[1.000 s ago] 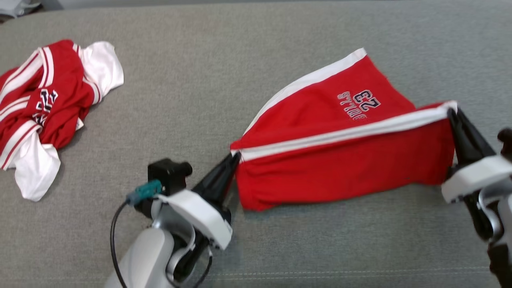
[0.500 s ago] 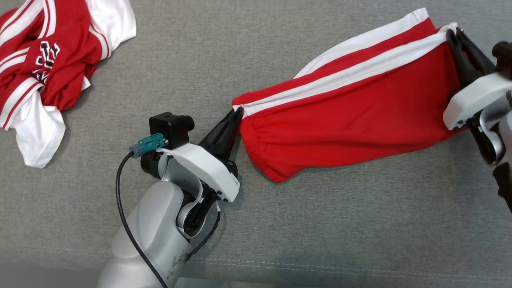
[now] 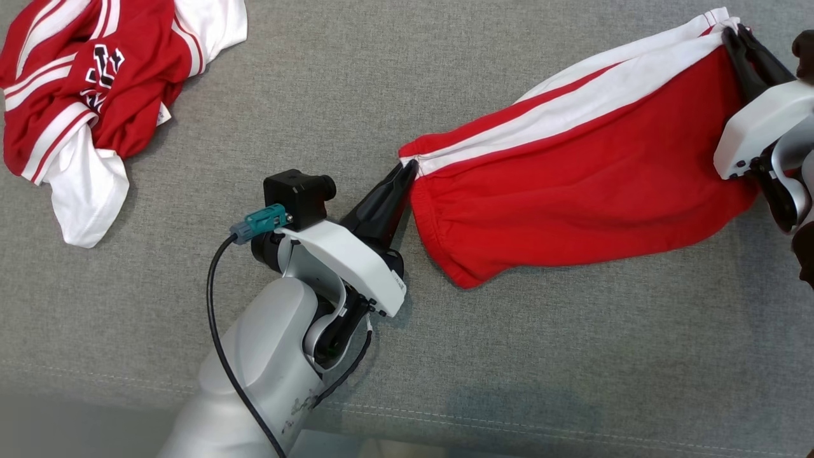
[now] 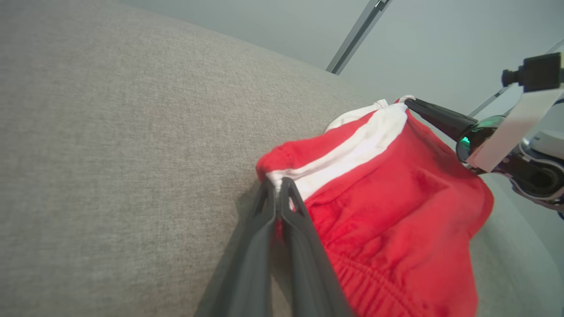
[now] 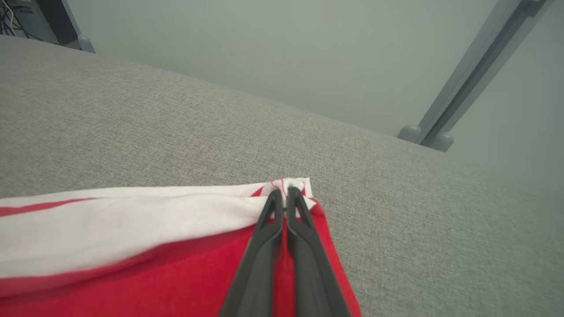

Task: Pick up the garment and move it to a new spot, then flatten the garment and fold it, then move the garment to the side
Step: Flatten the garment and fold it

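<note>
The garment is a pair of red shorts with white side stripes, stretched between my two grippers over the grey cushion. My left gripper is shut on its far-left corner by the waistband, seen close in the left wrist view. My right gripper is shut on the far-right corner at the white stripe, and the right wrist view shows its fingertips pinching that edge. The cloth sags between the two corners, its lower hem resting on the cushion. The right gripper also appears in the left wrist view.
A second red-and-white garment lies crumpled at the far left of the grey cushion. A seam runs along the cushion's near edge. A metal post stands beyond the cushion's far side.
The head camera has tilted down. The shorts have been folded over, so the printed number is hidden and the two white stripes lie together. Both grippers stay shut on their corners.
</note>
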{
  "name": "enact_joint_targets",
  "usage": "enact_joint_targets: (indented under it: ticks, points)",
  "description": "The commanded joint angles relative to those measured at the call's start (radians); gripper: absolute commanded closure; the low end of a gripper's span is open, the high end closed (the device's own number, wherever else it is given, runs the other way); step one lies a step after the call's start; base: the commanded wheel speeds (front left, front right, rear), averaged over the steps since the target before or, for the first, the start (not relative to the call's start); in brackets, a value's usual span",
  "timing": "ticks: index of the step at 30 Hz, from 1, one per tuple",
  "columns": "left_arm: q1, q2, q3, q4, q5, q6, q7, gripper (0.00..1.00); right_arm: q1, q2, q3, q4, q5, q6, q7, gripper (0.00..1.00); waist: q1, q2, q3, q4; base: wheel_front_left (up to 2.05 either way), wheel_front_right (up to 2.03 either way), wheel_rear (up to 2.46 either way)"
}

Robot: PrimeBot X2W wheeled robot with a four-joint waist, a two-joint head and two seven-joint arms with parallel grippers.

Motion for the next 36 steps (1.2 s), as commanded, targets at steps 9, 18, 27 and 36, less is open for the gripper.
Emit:
enact_joint_targets:
  ticks: [9,18,27,36]
  points:
    - [-0.068,0.018,0.017,0.036,0.019,0.037,-0.094,0.00,-0.021,-0.004,0.067,-0.033,0.069,0.000,-0.014,0.00,-0.0001,0.0000,-0.012,-0.012,0.00,0.00,0.00]
    - [-0.011,0.041,0.068,0.019,0.064,0.087,-0.145,0.00,0.095,-0.021,-0.046,-0.236,-0.001,0.000,-0.015,0.00,-0.0001,0.0000,-0.072,-0.044,0.00,0.00,0.00]
    - [0.177,0.040,0.250,-0.184,0.193,0.130,-0.150,0.00,0.330,0.052,-0.287,-0.442,-0.088,0.000,-0.015,0.00,-0.0001,0.0000,-0.154,-0.076,0.00,0.00,0.00]
    - [0.375,0.021,0.363,-0.313,0.328,0.133,-0.150,0.00,0.618,0.142,-0.461,-0.635,-0.155,0.000,-0.015,0.00,-0.0001,0.0000,-0.262,-0.085,0.00,0.00,0.00]
